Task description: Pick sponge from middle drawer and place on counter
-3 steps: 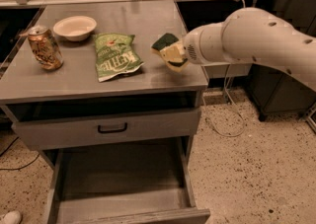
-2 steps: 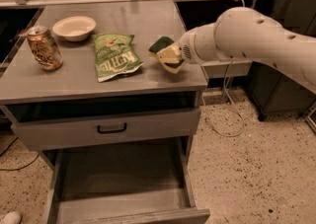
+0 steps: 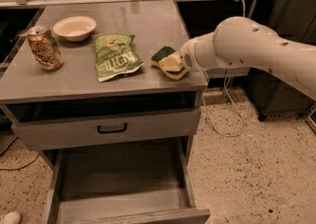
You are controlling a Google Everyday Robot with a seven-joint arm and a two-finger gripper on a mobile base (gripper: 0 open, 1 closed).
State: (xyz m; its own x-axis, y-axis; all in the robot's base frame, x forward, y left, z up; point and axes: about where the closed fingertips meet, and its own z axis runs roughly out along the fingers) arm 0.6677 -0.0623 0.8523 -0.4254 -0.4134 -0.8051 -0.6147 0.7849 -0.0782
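My gripper (image 3: 174, 66) is at the end of the white arm that reaches in from the right, over the right part of the counter (image 3: 59, 82). It is shut on the sponge (image 3: 163, 54), whose dark green face points left and up with the yellow body beneath. The sponge sits low, at or just above the counter surface, right of the chip bag. The middle drawer (image 3: 123, 181) stands pulled open below, and its grey floor is bare.
A green chip bag (image 3: 114, 56) lies at the counter's middle. A white bowl (image 3: 74, 27) and a drink can (image 3: 44, 47) stand at the left. A shut drawer front with a black handle (image 3: 112, 129) is above the open drawer. Cables hang at the right.
My gripper has moved left and down with the sponge, closer to the counter surface and the chip bag. Nothing else has moved.
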